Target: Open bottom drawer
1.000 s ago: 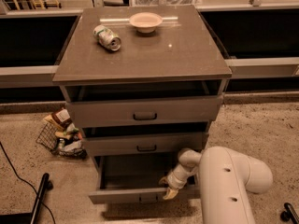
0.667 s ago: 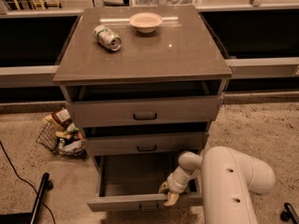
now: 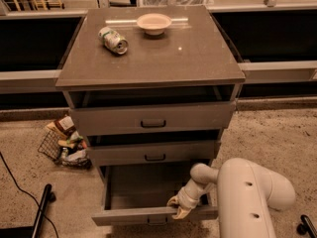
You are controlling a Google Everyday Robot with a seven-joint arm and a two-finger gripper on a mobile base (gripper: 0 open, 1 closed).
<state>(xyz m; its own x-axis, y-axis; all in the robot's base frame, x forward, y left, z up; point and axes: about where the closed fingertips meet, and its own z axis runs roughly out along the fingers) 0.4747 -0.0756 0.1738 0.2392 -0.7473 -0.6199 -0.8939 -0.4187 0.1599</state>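
Observation:
The bottom drawer point(image 3: 133, 215) of the grey cabinet is pulled well out, and its empty inside shows. Its dark pull handle point(image 3: 157, 222) sits at the lower edge of its front. My gripper point(image 3: 179, 208) hangs over the drawer's front rim, right of the handle, with its yellowish fingertips on the top edge of the drawer front. The white arm point(image 3: 247, 197) reaches in from the lower right. The middle drawer point(image 3: 154, 154) and the top drawer point(image 3: 152, 119) above stand slightly out.
A can point(image 3: 113, 39) lies on its side and a bowl point(image 3: 154, 22) stands on the cabinet top point(image 3: 188, 53). A wire basket of snacks point(image 3: 65, 144) sits on the floor to the left. A black cable and stand point(image 3: 42, 206) are at the lower left.
The bottom drawer has slid further out towards me, and my gripper has moved with its front edge, forward.

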